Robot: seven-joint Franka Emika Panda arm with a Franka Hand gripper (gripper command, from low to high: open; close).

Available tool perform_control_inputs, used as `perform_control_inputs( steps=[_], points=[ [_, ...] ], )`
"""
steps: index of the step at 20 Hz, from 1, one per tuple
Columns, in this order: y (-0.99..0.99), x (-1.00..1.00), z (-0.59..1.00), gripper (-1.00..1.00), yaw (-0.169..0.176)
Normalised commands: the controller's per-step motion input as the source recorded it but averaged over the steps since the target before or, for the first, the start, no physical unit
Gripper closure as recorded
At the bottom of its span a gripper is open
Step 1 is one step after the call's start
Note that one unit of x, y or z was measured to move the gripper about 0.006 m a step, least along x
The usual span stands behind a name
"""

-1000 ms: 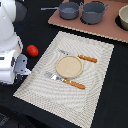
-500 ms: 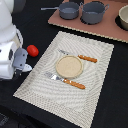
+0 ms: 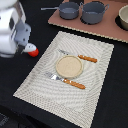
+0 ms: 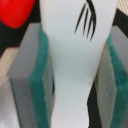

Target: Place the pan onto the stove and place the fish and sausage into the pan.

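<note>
Pan [image 3: 69,10] already on the stove [image 3: 100,27], at roughly 12 o'clock in the exterior view, beside the bigger two-handled pot [image 3: 93,12]; step 1 judged done; nothing visible inside the pan, so 2 items left to deliver.

Fish [image 4: 75,65] in the claw [image 4: 75,75]; the wrist view shows the white body clamped between the 2 green-faced pads [image 4: 40,80], both touching its flanks; claw closed on the fish, held at about 9 o'clock in the exterior view, well apart from the stove.

Fish long axis runs crosswise to the squeeze, along the pad faces; body narrows at the grip, widens at both visible ends; dark fin marks at 1 end; head or tail beyond that, cannot tell.

Sausage [image 3: 33,51] lies on the black bench [image 3: 115,100], just beside the claw, off the striped placemat [image 3: 65,97]; not yet picked.
</note>
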Motion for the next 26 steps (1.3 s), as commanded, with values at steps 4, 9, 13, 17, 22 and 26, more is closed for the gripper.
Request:
perform_control_inputs(
  steps=[4,9,13,17,22,26],
  points=[
    [1.00,0.33,0.68,1.00,0.000],
    [0.99,0.32,0.48,1.00,0.000],
    [0.96,0.35,0.31,1.00,0.000],
    [0.95,0.36,0.19,1.00,0.000],
    [0.98,0.32,0.03,1.00,0.000],
    [0.79,0.24,-0.07,1.00,0.005]
  ],
)
